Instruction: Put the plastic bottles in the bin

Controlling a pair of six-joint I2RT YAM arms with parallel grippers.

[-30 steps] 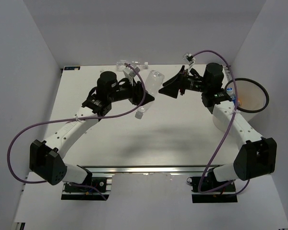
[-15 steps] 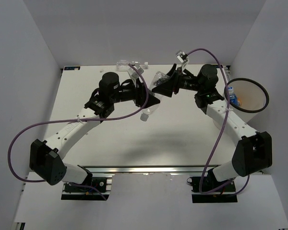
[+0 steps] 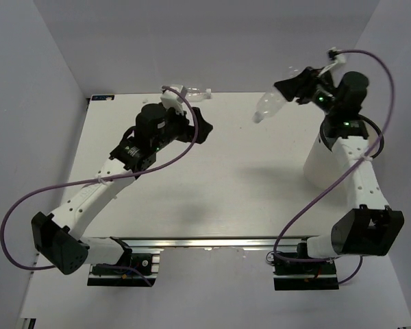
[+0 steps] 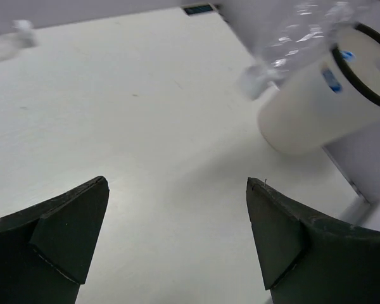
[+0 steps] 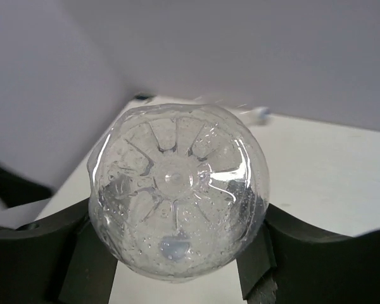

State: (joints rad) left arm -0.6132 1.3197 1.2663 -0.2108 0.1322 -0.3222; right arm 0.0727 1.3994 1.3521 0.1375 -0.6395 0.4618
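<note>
My right gripper point(image 3: 292, 88) is raised above the table's back right and is shut on a clear unlabelled bottle point(image 3: 269, 104). The bottle's cap points down and left. In the right wrist view the bottle's ribbed base point(image 5: 177, 190) fills the space between my fingers point(image 5: 82, 253). The white bin point(image 3: 316, 166) stands below my right arm, mostly hidden by it. In the left wrist view the bin point(image 4: 304, 114) shows blue patches near its black rim. My left gripper point(image 3: 204, 129) is open and empty over the table's back middle, its fingers point(image 4: 69, 234) wide apart.
A second clear bottle point(image 3: 192, 90) lies at the table's back edge, behind my left gripper; it shows at the top left of the left wrist view point(image 4: 6, 41). White walls close the table at the back and sides.
The clear bottle passed from my left gripper to my right. The right arm lifted it up and to the right, toward the bin. My left gripper opened and drew back left.
</note>
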